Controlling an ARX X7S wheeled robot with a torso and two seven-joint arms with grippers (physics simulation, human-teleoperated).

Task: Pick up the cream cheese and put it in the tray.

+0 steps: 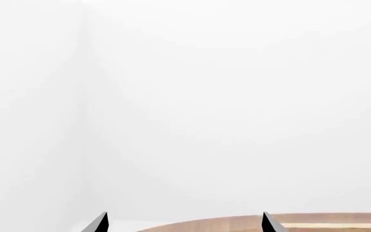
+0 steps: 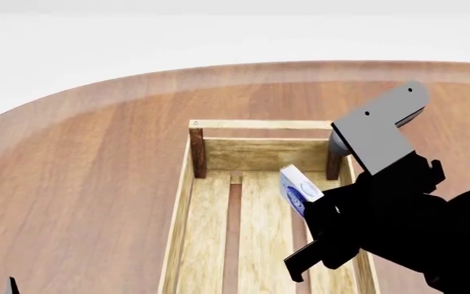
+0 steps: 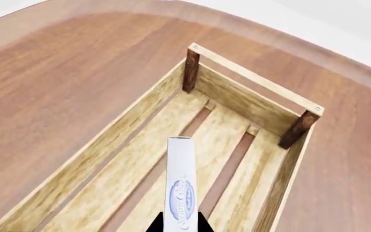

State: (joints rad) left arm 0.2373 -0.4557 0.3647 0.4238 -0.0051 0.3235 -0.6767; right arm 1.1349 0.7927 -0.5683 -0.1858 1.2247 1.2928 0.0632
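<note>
Above the tray (image 2: 187,202) on the table (image 2: 79,165), your right gripper (image 2: 317,211) has its jaws clamped on the cream cheese (image 2: 298,188), held on edge over the slats. Your left gripper (image 1: 184,223) shows jaws spread wide.

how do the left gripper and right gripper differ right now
The right gripper is shut on the cream cheese, held over the tray; the left gripper is open and holds nothing. The right gripper looks down into the tray; the left gripper faces a white wall over the table's edge. Both have dark fingers.
</note>
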